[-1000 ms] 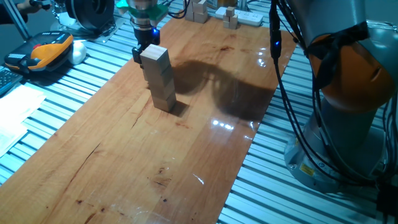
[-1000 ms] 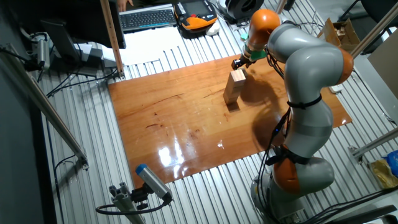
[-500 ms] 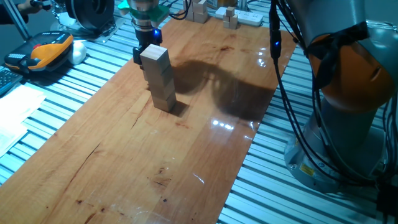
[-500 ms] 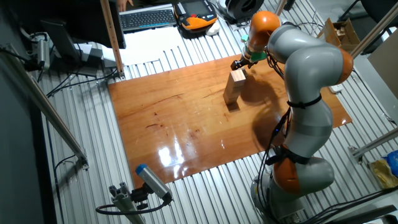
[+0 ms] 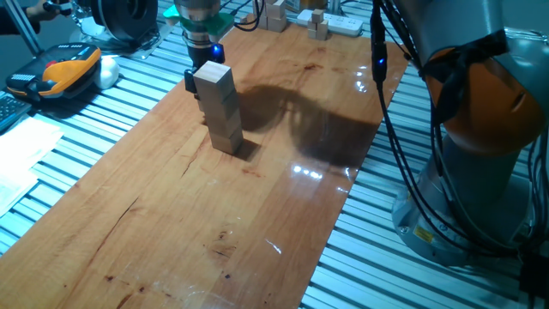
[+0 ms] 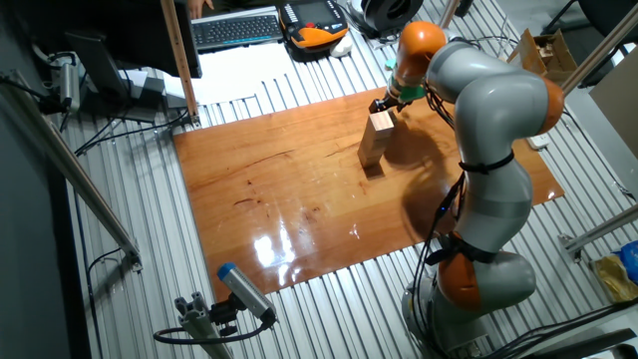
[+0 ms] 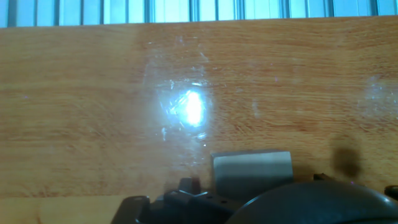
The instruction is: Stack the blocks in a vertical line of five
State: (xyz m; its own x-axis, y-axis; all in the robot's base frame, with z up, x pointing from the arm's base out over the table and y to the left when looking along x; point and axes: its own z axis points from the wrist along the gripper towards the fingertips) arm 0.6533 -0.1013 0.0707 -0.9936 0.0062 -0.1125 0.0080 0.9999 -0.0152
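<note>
Orange-and-grey KUKA arm [image 6: 478, 130] fills the right of the other fixed view. Wooden tabletop [image 5: 257, 215] under it. Upright stack of blocks [image 5: 219, 107] at upper centre-left of one fixed view, block count hard to make out, maybe four. Gripper [image 5: 200, 70] just behind the stack's top; jaw opening and any contents impossible to tell. Likely risk: a brush from the fingers toppling the upright stack. Hand view mostly bare wood and glare. Smaller blocks [image 5: 296, 17] along the top edge, cropped.
</note>
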